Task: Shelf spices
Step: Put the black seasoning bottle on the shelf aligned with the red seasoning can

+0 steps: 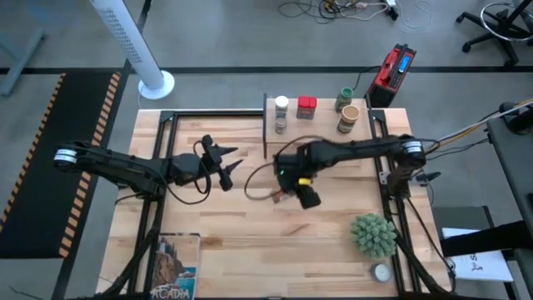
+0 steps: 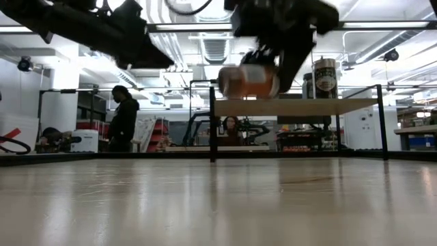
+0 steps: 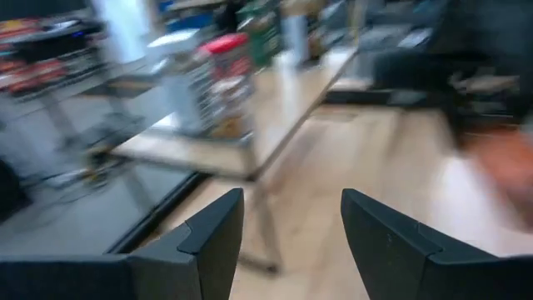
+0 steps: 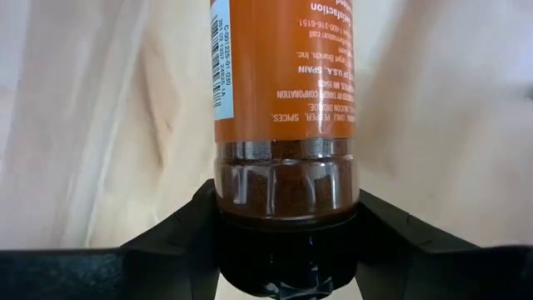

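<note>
Fingers of the right gripper (image 4: 287, 250) clench a jar (image 4: 286, 108) by its lid — airborne, at 6 o'clock from the shelf (image 1: 321, 125). Left fingers (image 3: 208, 237) spread, idle. Risk: lid-only hold — jar may swing, strike the shelf edge.

The shelf (image 1: 321, 117), a small raised platform of light wood with thin dark upright side panels, stands at the far edge of the worktop and carries a white-lidded jar (image 1: 281, 105), a red square tin (image 1: 306, 107), a green-lidded jar (image 1: 345, 97) and a tan cylinder (image 1: 349, 117) in a loose row. A fifth spice, a clear jar with an orange label (image 4: 283, 92) and a black lid, filled with reddish-brown powder, hangs on its side above the worktop just in front of the shelf, pinched at its lid end by the right claw (image 4: 287, 242).
</note>
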